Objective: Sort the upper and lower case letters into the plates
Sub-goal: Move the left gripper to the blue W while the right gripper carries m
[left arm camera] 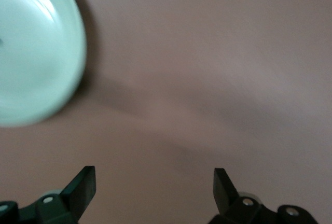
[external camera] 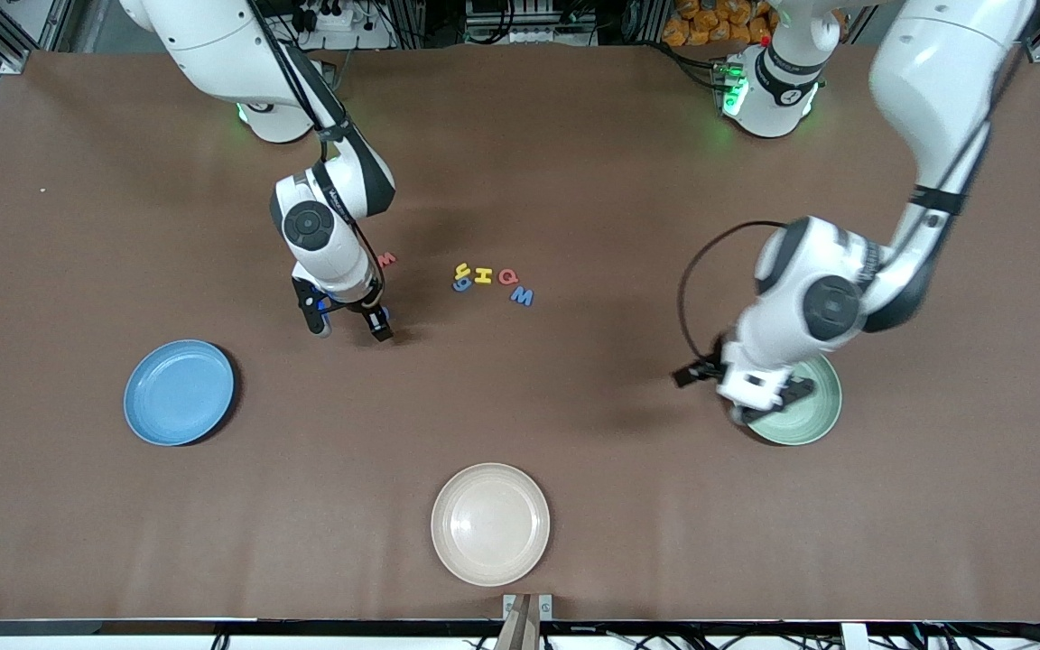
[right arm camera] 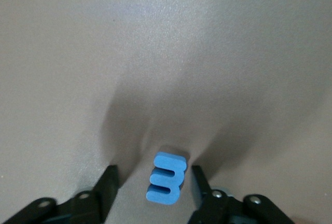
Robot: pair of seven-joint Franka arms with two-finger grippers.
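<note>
The right gripper (external camera: 349,325) hangs low over bare worktop (external camera: 574,162), between the blue plate (external camera: 180,392) and the letter cluster. Its jaws stand apart around a small blue letter (right arm camera: 167,177); I cannot tell whether the pads touch it or whether it rests on the worktop, so the hold is uncertain. From the wrist the piece looks like an E or an m on its side.

The left gripper (external camera: 759,390) is over the rim of the mint plate (external camera: 822,417), fingers (left arm camera: 80,185) spread wide and empty. That plate shows a bit of a small dark piece in its visible part.

Still on the worktop: a red letter (external camera: 386,260) just beside the right arm's wrist, then a tight group nearer the middle with a yellow and blue pair (external camera: 461,277), a yellow H (external camera: 483,275), a red Q (external camera: 508,276) and a blue W (external camera: 522,296). The cream plate (external camera: 490,523) sits nearest the camera, and is not a target.

Risks, as I judge them:
- The blue piece is tiny and light; an off-centre close could tilt it or flick it away.
- Read sideways, its case could be mistaken, sending it to the wrong plate.
- The grouped letters touch or nearly touch, so a pick there may drag a neighbour.
- A release from height could bounce a piece off a shallow plate.
</note>
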